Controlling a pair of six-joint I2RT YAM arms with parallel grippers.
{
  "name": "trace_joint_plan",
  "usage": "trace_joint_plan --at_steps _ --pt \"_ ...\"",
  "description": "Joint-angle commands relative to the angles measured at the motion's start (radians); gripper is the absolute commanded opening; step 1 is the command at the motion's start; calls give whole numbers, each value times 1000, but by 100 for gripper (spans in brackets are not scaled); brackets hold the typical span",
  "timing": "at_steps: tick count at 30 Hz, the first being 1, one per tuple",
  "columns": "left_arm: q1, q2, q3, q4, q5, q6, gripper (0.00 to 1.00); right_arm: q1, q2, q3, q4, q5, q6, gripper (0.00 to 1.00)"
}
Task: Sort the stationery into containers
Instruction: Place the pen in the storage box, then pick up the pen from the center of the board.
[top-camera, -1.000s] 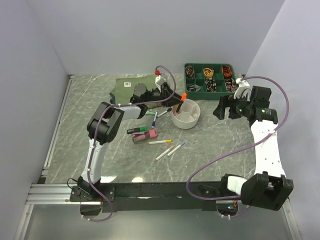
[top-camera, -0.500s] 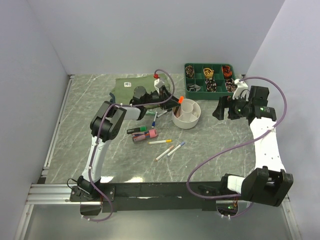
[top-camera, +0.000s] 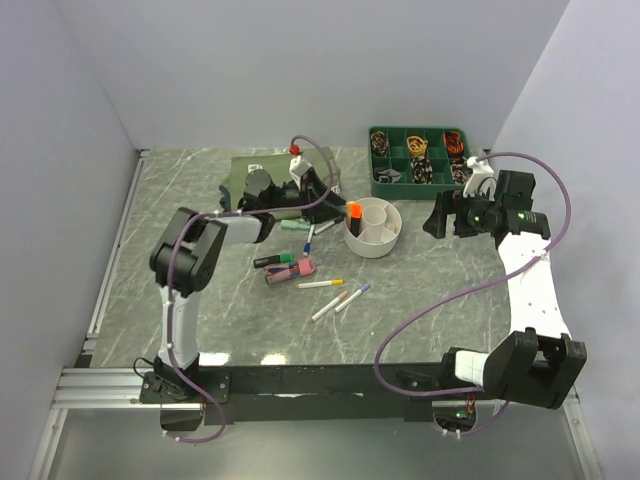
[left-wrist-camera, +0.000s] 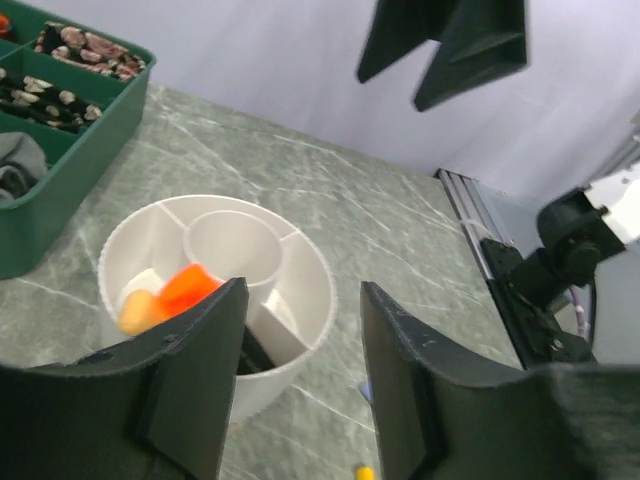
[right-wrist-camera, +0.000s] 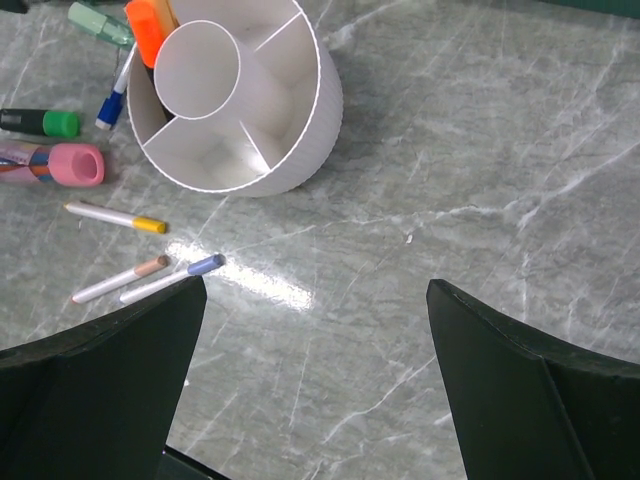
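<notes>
Your left gripper (top-camera: 330, 208) sits just left of the white tub (top-camera: 377, 246), jaws parted and grasping nothing. The orange highlighter (top-camera: 353, 212) stands in an outer compartment on the tub's left side (its top pokes above the rim). Your right gripper (top-camera: 441, 218) hangs right of the tub, well apart, spread wide and empty. Left of the tub and nearer you, the pink-capped clear tube of coloured pencils, green-capped black marker (top-camera: 274, 260) and yellow-capped white pen (top-camera: 320, 284) lie loose on the table. The dark green tray (top-camera: 373, 165) sits behind the tub.
</notes>
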Motion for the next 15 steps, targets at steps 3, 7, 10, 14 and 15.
trace_joint_plan --at_steps 3,7,10,14,15 --pt "4 -358 -86 -746 -16 568 62 10 -75 -43 47 -33 17 100" --pt "-19 -422 -72 -1373 -266 1083 64 18 -100 -64 72 -39 22 100" --pt "3 -394 -17 -1577 -429 1168 64 18 -107 -67 78 -40 17 100" --pt "52 -327 55 -1714 -551 1213 66 18 -119 -73 95 -56 25 100" --pt "59 -320 60 -1717 -571 1216 66 18 -124 -80 98 -59 34 100"
